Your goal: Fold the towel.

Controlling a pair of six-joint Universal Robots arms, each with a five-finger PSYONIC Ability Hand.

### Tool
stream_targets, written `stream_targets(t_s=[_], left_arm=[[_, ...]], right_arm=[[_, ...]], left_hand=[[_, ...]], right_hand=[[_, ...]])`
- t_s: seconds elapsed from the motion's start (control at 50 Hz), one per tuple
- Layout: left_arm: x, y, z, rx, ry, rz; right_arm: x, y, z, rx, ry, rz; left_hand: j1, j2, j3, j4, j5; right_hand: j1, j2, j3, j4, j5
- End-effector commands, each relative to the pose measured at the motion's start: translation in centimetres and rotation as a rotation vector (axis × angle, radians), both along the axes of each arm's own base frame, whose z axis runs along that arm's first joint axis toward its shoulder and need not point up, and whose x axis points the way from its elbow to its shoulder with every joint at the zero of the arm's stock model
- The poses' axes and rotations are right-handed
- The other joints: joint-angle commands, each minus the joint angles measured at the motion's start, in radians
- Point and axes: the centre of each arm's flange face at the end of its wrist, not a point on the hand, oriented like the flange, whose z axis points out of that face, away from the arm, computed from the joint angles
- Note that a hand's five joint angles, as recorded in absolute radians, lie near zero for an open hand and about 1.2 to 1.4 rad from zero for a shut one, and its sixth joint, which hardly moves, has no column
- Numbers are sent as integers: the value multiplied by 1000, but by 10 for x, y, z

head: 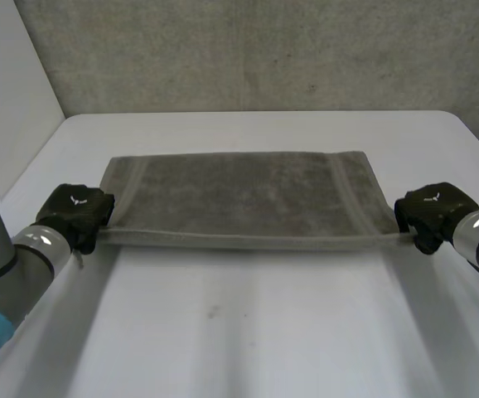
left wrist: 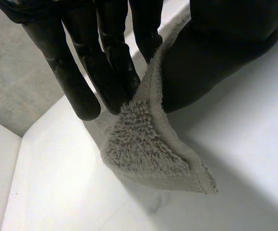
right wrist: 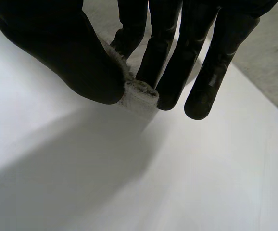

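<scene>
Towel [head: 244,199] [left wrist: 144,144] [right wrist: 140,94], grey and spread in a wide strip, sits in the middle of the white tabletop [head: 248,332], its long axis running crosswise from one arm to the other and its short sides facing the two arms. The far long edge lies flat towards the grey wall [head: 264,50]. The near long edge is stretched in a straight line between the hands.

The left robot hand [head: 75,209] [left wrist: 81,72] pinches the near corner at its end of the towel between thumb and straight fingers, with the loose corner tip hanging below them over the tabletop. The right robot hand [head: 428,207] [right wrist: 71,53] pinches the opposite near corner the same way, a small tuft of cloth showing between thumb and fingertips.
</scene>
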Motion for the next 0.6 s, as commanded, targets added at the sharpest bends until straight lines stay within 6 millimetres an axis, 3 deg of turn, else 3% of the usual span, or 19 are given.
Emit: stream_targets(t_s=[0.02,0.04,0.08,0.1,0.14,0.26,0.34,0.36,0.38,0.4,0.42,0.44,0.46,0.48,0.6], left_arm=[[8,38,15,153,-136,-51],[8,38,15,154,-137,-51],[11,62,26,224,-166,-73],[11,62,26,225,-166,-73],[12,71,34,237,-172,-82],[9,63,34,193,-165,-83],[2,32,19,126,-154,-82],[2,32,19,126,-154,-82],[-1,18,16,95,-147,-80],[-4,5,12,68,-142,-78],[-4,4,12,67,-142,-78],[-7,-10,6,48,-139,-76],[-10,-24,1,27,-134,-76],[-10,-24,1,27,-134,-76],[-22,-75,-20,-23,-121,-73]], right_arm=[[-4,33,11,114,109,71],[-7,47,22,128,148,99],[-10,57,30,127,183,116],[-17,62,39,113,214,119],[-20,63,45,87,227,119],[-17,55,48,39,184,140],[-14,37,33,38,151,129],[-14,23,26,26,137,107],[-14,23,26,26,137,106],[-14,10,23,3,117,81],[-13,-3,20,-15,94,57],[-13,-3,20,-15,94,57],[-10,-13,18,-32,77,43],[-2,-24,12,-41,48,36],[21,-56,3,-114,-22,8]], left_hand=[[213,179,180,179,197],[213,179,180,179,197],[213,179,180,179,197],[213,179,180,179,197],[213,179,180,179,197],[213,179,180,179,197],[213,179,180,179,197],[213,179,180,179,197],[213,179,180,179,197],[213,179,180,179,197],[213,179,180,179,197],[213,179,180,179,197],[213,179,180,179,197],[213,179,180,179,197],[213,179,180,179,197]], right_hand=[[4,182,182,179,186],[4,182,182,179,186],[4,182,182,179,186],[4,182,182,179,186],[4,182,182,179,186],[4,182,182,179,186],[4,182,182,179,186],[4,182,182,179,186],[4,182,182,179,186],[4,182,182,179,186],[4,182,182,179,186],[4,182,182,179,186],[4,182,182,179,186],[4,182,182,179,186],[4,182,182,179,186]])
